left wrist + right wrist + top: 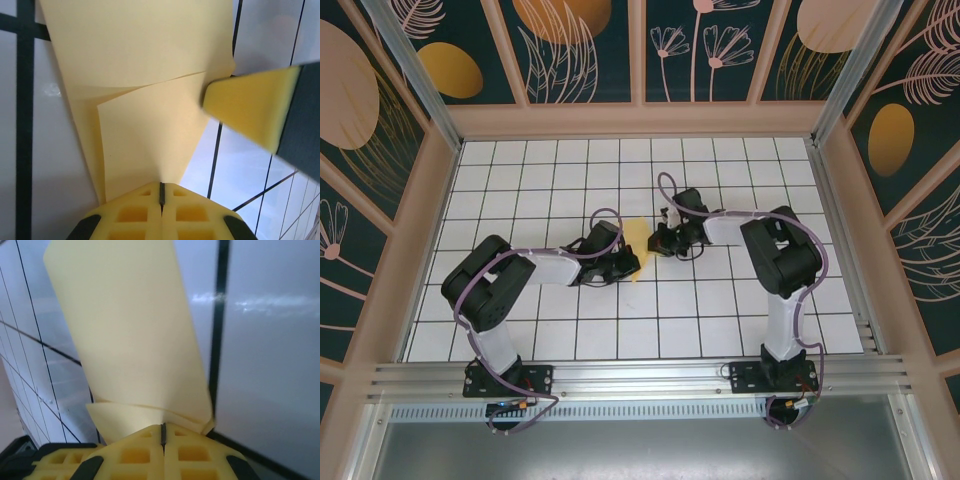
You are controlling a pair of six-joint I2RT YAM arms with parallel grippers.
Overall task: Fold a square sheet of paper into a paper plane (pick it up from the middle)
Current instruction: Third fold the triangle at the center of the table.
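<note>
A: Over the tiled table (720, 310), where was the yellow paper sheet (635, 243) held?
B: Mid-grid; some folds were seen, no dart was yet formed
A: The jaws?
B: Left gripper (161, 192) and right gripper (162, 432) were each clamped on its edge

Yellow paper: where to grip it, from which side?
Pinch an edge of the paper, approaching in its plane: it is thin and folded flat, so jaws likely bite only across its layers. The left gripper is shut on its narrow end, the right gripper on another edge.
</note>
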